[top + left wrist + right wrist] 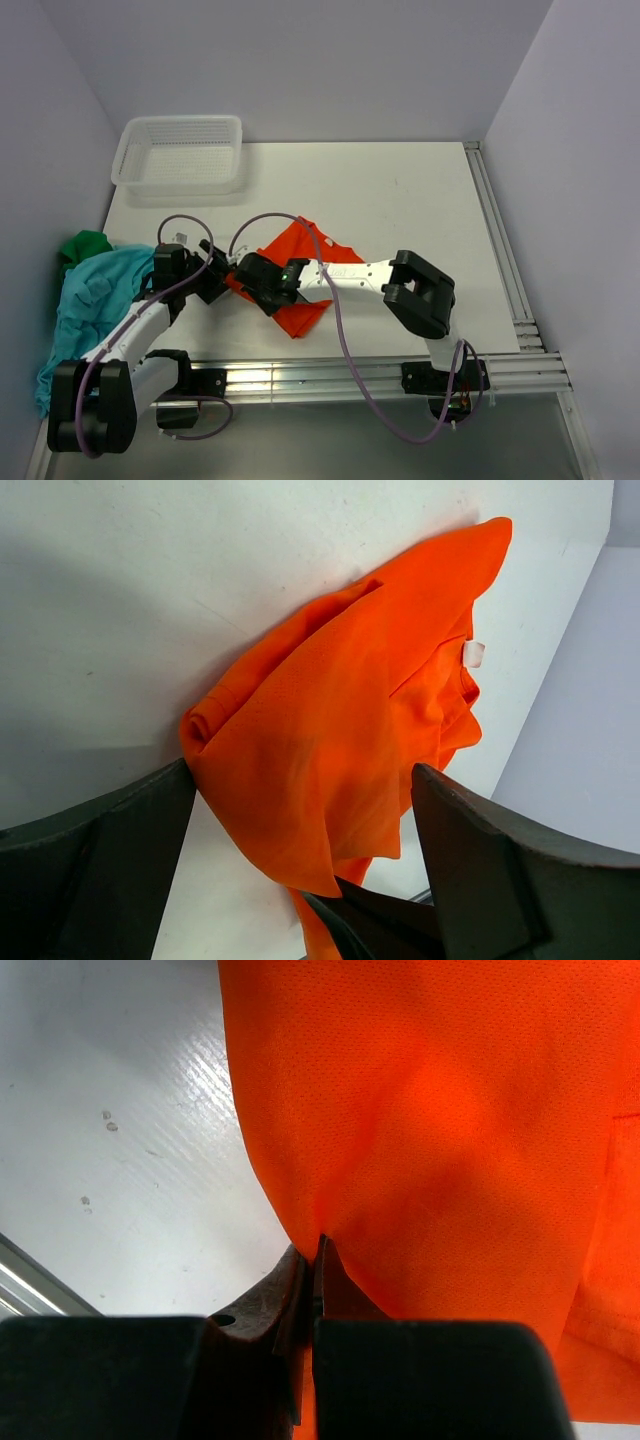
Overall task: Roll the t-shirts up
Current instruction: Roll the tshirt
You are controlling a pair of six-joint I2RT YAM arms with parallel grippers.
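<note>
We see the orange t-shirt (340,700) bunched and loosely folded at centre frame. Our right hand (318,1258) pinches its edge. Our left hand (303,800) is spread either side of it.

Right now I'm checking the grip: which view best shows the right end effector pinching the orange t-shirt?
Right wrist: the right end effector clamps the orange t-shirt close up. Top external hides the pinch; left wrist shows mostly fabric.

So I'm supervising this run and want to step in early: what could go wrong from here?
The right hand pinches only a thin edge of the orange t-shirt, so it may slip free when pulled. The left hand is open astride the partly rolled fabric, not gripping, so the roll could loosen. The teal t-shirt lies against the left arm and might get dragged.
</note>
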